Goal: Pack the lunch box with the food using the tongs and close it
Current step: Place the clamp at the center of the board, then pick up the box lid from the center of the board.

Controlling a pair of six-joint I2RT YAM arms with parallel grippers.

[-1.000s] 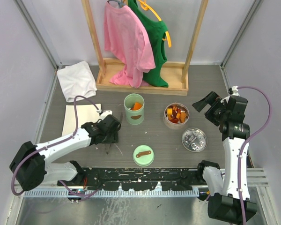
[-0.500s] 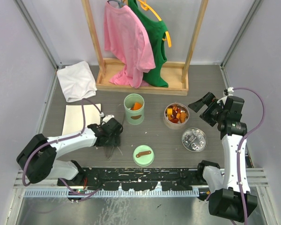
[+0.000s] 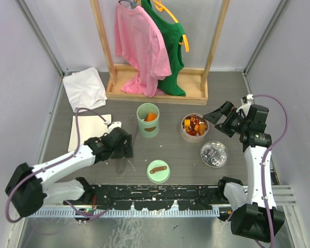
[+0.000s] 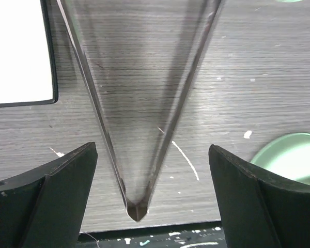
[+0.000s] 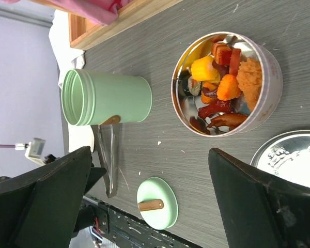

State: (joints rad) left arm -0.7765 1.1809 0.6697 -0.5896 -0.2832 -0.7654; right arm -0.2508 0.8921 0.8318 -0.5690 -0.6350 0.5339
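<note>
While the tongs [image 4: 137, 209] lie flat on the grey table [image 3: 182, 151], their two thin dark metal arms meet in a narrow V at the end nearest the arm bases. The arms spread toward the green lunch box [image 3: 148, 120]. The left gripper [image 4: 151, 150] straddles them, jaws apart, touching neither arm. Orange, red and dark brown food [image 5: 222, 88] fills a round metal tin [image 5: 275, 77] beside the lunch box. The right gripper [image 5: 150, 152] hangs near the tin, spread wide and holding nothing.

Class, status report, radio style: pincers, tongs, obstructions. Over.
Left pincer open, straddling tongs, no grip. Right pincer open, empty. Tongs flat on table. Green lid lies nearby.
</note>
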